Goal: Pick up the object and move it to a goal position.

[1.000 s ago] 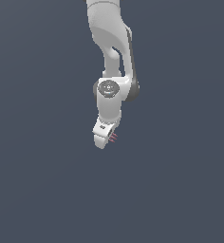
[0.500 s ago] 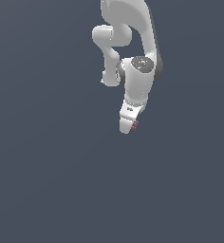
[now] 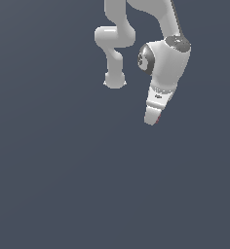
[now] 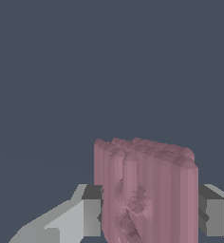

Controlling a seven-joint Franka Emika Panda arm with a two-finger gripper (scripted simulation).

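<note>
The object (image 4: 144, 190) is a pinkish-red ribbed piece that fills the space between my two fingers in the wrist view. Both dark finger pads (image 4: 92, 216) press on its sides, so my gripper (image 4: 149, 216) is shut on it. In the exterior view the white gripper (image 3: 152, 119) points downward at the upper right of the picture, with only a thin red edge of the object (image 3: 158, 118) showing at its tip. The arm holds it well above the flat grey ground.
The arm's white base link (image 3: 114, 80) stands behind the gripper, toward the exterior view's left. Plain dark grey ground (image 3: 87, 185) spreads all around with nothing else on it.
The arm has swung toward the exterior view's right and upward, carrying the object with it. The gripper stays shut on it throughout.
</note>
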